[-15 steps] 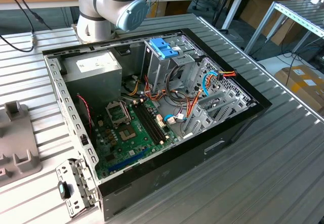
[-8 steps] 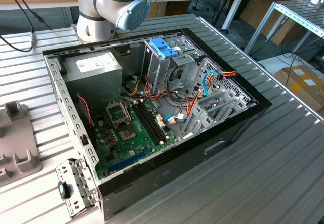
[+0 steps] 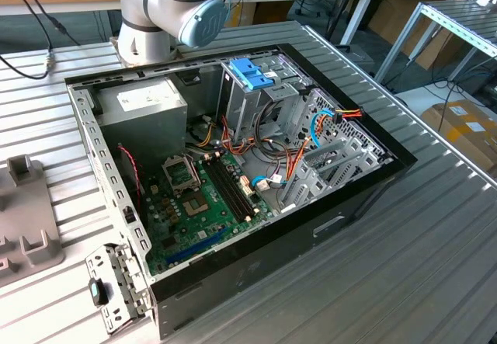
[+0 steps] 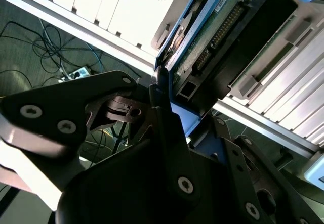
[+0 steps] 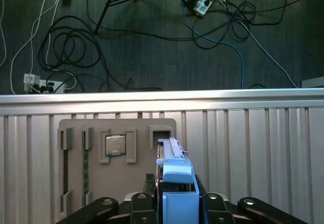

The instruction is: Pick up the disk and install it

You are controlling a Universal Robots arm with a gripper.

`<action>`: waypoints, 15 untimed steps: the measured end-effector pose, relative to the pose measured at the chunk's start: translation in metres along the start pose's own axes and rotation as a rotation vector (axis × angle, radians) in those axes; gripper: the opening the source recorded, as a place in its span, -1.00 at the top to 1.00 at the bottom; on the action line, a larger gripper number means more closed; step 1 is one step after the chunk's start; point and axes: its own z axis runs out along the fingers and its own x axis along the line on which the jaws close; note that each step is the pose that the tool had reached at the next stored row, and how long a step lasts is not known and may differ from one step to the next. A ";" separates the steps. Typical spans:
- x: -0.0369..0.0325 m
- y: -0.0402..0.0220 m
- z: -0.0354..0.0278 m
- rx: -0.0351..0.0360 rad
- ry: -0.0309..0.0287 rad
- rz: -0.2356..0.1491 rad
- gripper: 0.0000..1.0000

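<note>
The disk [image 5: 173,158] stands on edge, a dark drive in a bright blue carrier. Its far end is at a slot of the grey holder plate [image 5: 136,183] on the ribbed table. My gripper [image 5: 174,206] straddles the near end of the disk, with a black finger on each side, shut on it. In the second wrist view the disk [image 4: 212,37] shows its green board and connector, and a gripper [image 4: 187,113] fingertip [image 4: 161,90] presses on the blue rail. I cannot tell whether the disk still rests in the slot.
The holder plate also carries a square chip [image 5: 115,145] and a memory stick [image 5: 85,169]. The open computer case [image 3: 373,196] lies on the table, its metal drive cage [image 3: 248,95] topped by a blue clip. The arm's base [image 3: 167,10] stands behind the case. Cables cover the floor.
</note>
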 end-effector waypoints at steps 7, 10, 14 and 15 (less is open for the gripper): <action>-0.0001 0.0002 -0.0047 0.0000 0.0001 0.000 0.26; -0.0002 0.0003 -0.0065 -0.0001 -0.0001 0.000 0.26; -0.0003 0.0004 -0.0099 -0.0001 0.0000 0.000 0.26; -0.0003 0.0005 -0.0104 0.0000 0.0000 0.000 0.26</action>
